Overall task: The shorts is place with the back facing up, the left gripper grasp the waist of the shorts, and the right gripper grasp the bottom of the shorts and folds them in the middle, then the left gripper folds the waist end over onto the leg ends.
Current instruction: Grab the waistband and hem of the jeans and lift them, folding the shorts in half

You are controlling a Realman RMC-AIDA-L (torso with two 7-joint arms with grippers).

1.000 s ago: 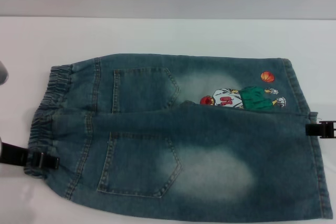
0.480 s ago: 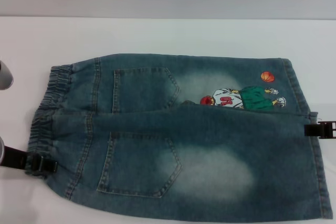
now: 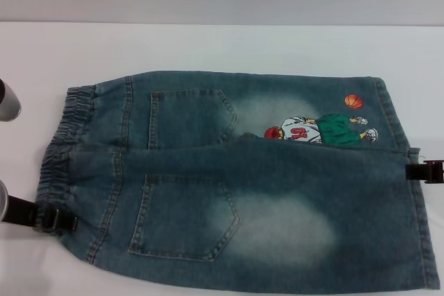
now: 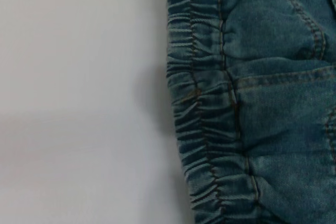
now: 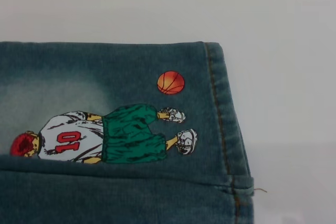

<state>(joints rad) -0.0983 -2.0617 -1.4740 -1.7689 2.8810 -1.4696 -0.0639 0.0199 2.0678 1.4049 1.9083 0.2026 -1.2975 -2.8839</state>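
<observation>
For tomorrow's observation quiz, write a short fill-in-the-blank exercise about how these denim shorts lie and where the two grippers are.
1. The shorts are folded along their length, and ____ back pockets show.
2. The orange ball sits near the ____ end.
3. The left gripper is at the ____.
4. The right gripper is at the leg ____.

Missing words: two; leg; waist; hem

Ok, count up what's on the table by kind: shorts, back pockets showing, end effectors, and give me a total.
Shorts: 1
Back pockets showing: 2
End effectors, left at the waist, right at the leg hem: 2
Total: 5
</observation>
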